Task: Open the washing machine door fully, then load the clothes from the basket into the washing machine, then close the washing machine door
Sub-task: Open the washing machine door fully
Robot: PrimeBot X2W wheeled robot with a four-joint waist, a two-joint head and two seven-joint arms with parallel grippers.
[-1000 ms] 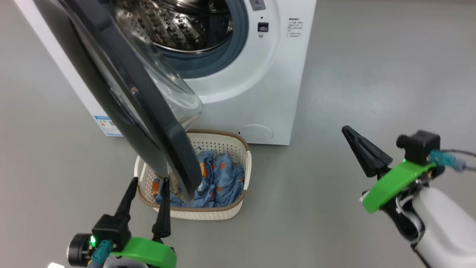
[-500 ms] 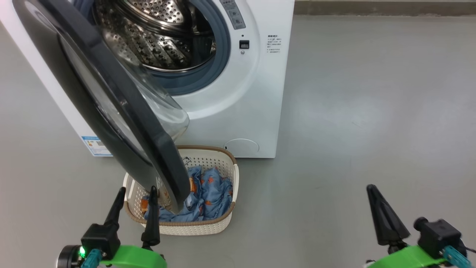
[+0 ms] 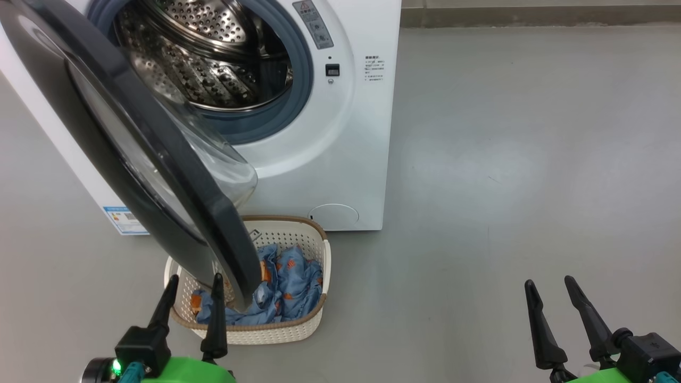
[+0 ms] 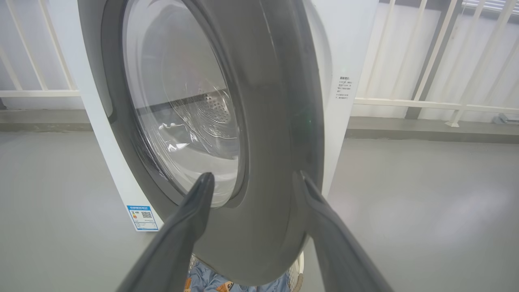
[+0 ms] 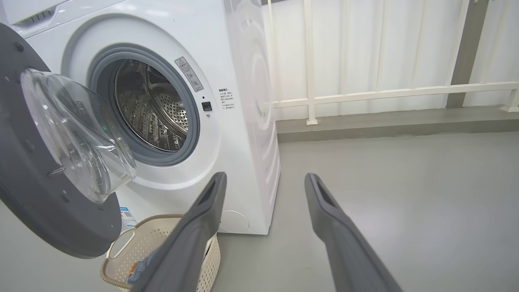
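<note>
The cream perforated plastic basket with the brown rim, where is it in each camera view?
Head view: the cream perforated plastic basket is lower left of centre, on the floor before the white washing machine, partly behind the black-ringed round door.
Left wrist view: a sliver at the bottom edge, under the door.
Right wrist view: lower left, below the door.
Shared landmark: the small blue label sticker low on the machine.

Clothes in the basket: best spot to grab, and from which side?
Probably pinch the raised fold of the clothes near the basket's right wall, coming down from the robot's right. The part-open door overhangs the basket's left half, blocking that side; the right pincer is open on the free side.
</note>
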